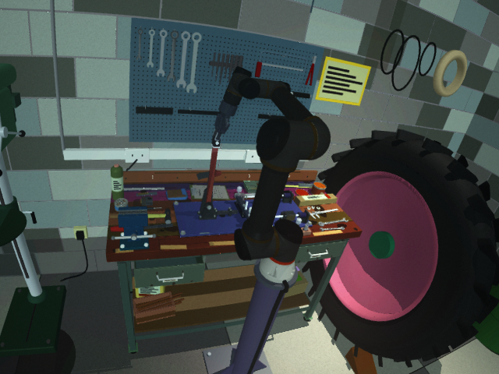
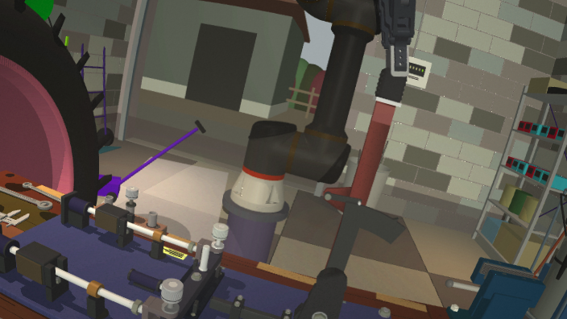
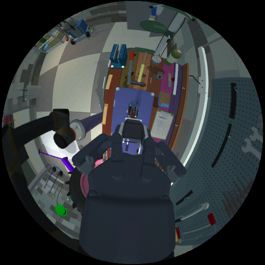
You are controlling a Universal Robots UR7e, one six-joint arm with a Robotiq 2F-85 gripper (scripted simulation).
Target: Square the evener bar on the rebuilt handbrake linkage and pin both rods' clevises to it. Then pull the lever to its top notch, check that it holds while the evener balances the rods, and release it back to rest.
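Observation:
The handbrake lever [image 1: 211, 177] is a red bar with a black grip [image 2: 391, 85] at its top. It stands nearly upright from its pivot on the blue base plate [image 1: 209, 219]. I hold the grip with my gripper [image 3: 132, 138], closed around it from above. The evener bar [image 2: 201, 268] sits near the middle of the plate. Two white rods [image 2: 141, 231] run to it, each pinned with a knurled-head pin [image 2: 220, 233]. The second pin [image 2: 172, 291] sits at the bar's near end.
A blue vise [image 1: 133, 228] is clamped at the bench's left front. A clipboard [image 3: 162, 123] lies behind the plate, and wrenches [image 1: 328, 220] lie at the right end. A large tractor tyre [image 1: 407, 249] stands right of the bench. The pegboard [image 1: 225, 80] hangs close behind my arm.

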